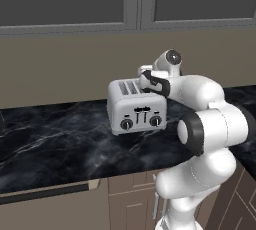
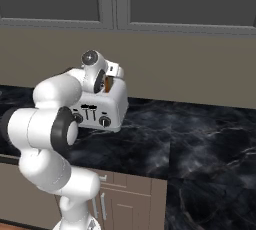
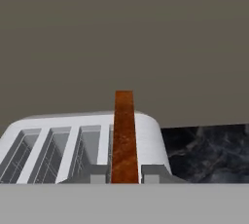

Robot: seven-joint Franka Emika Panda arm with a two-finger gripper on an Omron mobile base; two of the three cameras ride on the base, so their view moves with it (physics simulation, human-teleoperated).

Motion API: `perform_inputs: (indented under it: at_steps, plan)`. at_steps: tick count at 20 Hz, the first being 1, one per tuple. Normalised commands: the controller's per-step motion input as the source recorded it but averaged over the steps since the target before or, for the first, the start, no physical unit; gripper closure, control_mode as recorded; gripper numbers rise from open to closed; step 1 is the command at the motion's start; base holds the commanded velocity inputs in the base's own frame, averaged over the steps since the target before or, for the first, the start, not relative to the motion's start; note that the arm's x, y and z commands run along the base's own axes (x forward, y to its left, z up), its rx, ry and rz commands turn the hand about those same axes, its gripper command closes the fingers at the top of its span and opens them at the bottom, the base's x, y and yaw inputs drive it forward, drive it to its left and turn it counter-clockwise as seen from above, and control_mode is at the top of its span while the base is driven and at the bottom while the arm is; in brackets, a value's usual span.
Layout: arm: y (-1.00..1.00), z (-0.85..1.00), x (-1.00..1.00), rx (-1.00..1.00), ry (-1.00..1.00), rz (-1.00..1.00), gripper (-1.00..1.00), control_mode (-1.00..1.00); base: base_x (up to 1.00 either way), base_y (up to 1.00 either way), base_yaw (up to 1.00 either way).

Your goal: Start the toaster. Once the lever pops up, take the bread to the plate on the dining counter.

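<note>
The toaster [image 1: 136, 106] is finished in smooth silver-white, like brushed metal or satin plastic, with matt black knobs and levers on its front. The bread [image 3: 124, 138] is rendered rough and grainy, rusty brown along its crust edge. The surface [image 1: 55, 134] is done in polished black marble with white veins, fairly glossy. Below it, the cabinets [image 2: 127, 201] look like matt tan wood. The wall [image 1: 60, 64] behind is painted flat, no sheen.
</note>
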Motion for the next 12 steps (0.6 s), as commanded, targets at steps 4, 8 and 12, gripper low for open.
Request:
perform_inputs:
  at_steps: [4,8,12]
  plan:
    - [0.00,0.34,-0.06,0.00,0.00,0.00,1.00,-1.00,0.00,0.00,0.00]
    - [0.00,0.34,-0.08,0.00,0.00,0.00,1.00,-1.00,0.00,0.00,0.00]
    - [0.00,0.34,-0.08,0.00,0.00,0.00,1.00,-1.00,0.00,0.00,0.00]
